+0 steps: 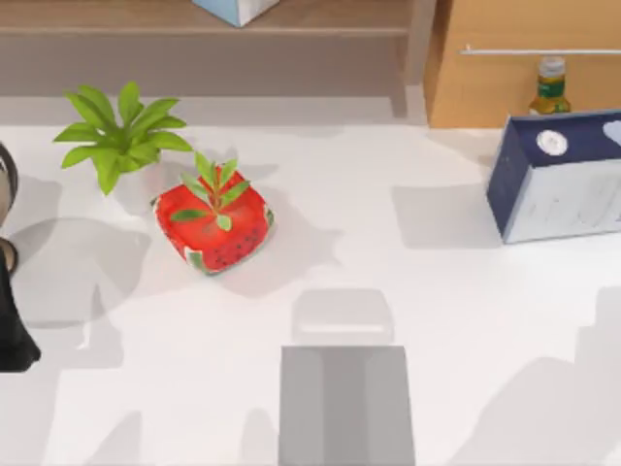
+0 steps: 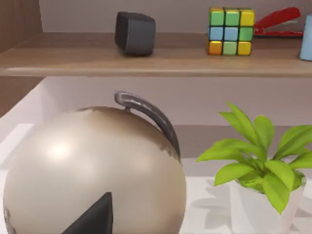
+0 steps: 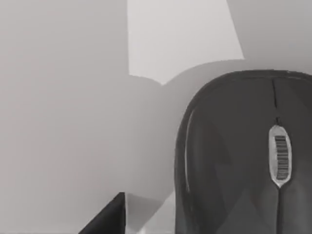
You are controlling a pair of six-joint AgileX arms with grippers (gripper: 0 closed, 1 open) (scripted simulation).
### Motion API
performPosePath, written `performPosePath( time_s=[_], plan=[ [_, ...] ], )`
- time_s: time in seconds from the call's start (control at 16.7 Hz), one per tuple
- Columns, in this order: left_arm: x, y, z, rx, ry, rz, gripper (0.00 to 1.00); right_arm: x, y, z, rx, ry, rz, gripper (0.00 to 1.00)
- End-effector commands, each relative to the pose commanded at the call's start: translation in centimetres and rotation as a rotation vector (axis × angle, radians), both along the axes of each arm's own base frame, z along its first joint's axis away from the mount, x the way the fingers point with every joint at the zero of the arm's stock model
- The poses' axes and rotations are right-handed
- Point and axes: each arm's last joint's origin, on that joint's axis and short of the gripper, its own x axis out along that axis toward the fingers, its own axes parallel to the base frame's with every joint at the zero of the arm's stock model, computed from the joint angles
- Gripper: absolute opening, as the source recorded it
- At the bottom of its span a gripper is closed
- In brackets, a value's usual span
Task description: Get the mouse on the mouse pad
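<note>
The dark grey computer mouse (image 3: 248, 156) with a pale scroll wheel appears close up in the right wrist view, cut off at the frame edge and lying on the white table; a single dark fingertip (image 3: 109, 217) of the right gripper sits just beside it, apart from its shell, and whether that gripper is wide, narrow or gripping cannot be told. In the top view the flat mid-grey rectangular mouse pad (image 1: 346, 403) lies at 6 o'clock on the white table (image 1: 466, 291), its near end cut off by the frame edge. The left arm (image 1: 12, 320) is parked at 9 o'clock, largely outside the frame. The left wrist view shows one dark fingertip (image 2: 95, 217) in front of a beige globe (image 2: 92, 170) with a grey metal arc; the spread of the left gripper cannot be told. A red watermelon-patterned pot (image 1: 213, 225) with green leaves stands at 10 o'clock from the pad, near a green leafy plant in a white pot (image 1: 118, 136). A navy and white box (image 1: 558, 175) stands at 2 o'clock, partly cut off. Behind the table runs a wooden shelf (image 2: 146, 58) bearing a dark grey cube (image 2: 135, 32), a multicoloured puzzle cube (image 2: 231, 30) and a red stapler (image 2: 280, 22).
</note>
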Motion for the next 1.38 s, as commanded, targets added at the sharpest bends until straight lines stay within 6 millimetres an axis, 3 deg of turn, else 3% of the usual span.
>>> performPosePath(
  time_s=[0.36, 1.14, 1.38],
  plan=[
    [0.00, 0.00, 0.00, 0.000, 0.000, 0.000, 1.00, 0.15, 0.58, -0.50, 0.001, -0.007, 0.006, 1.00],
    [0.00, 0.00, 0.00, 0.000, 0.000, 0.000, 1.00, 0.15, 0.58, -0.50, 0.001, -0.007, 0.006, 0.02],
    [0.00, 0.00, 0.00, 0.000, 0.000, 0.000, 1.00, 0.15, 0.58, -0.50, 0.001, -0.007, 0.006, 0.00]
  ],
)
